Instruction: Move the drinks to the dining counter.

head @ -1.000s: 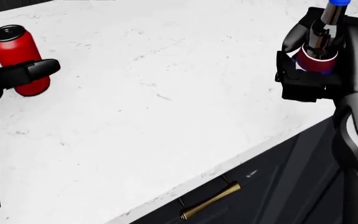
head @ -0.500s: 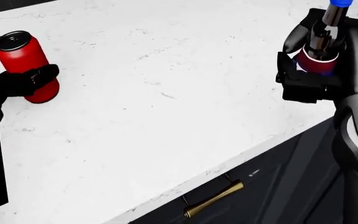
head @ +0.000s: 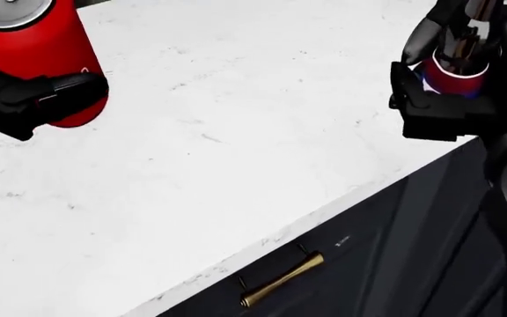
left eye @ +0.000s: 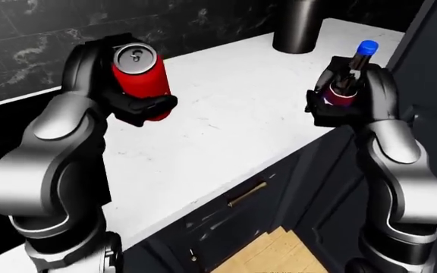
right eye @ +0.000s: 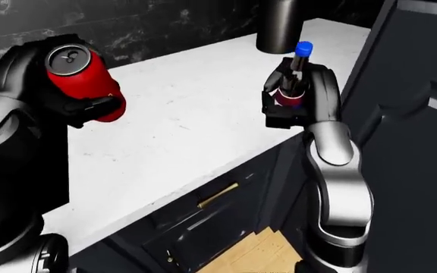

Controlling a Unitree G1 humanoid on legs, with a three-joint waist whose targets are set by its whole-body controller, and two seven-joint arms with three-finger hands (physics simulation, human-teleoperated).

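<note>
White marbled tabletop, one. Dark cylindrical canister, one, at the far right corner. Red can, one, no legible brand, clasped in the left hand and raised above the left part of the tabletop. Blue-capped bottle, one, red-and-blue label unreadable, gripped by the right hand over the near right edge. Brass drawer handle, one, below.

The left hand grips a red can, tilted, above the white counter. The right hand clasps a blue-capped bottle at the counter's right edge, below a dark cylinder.
</note>
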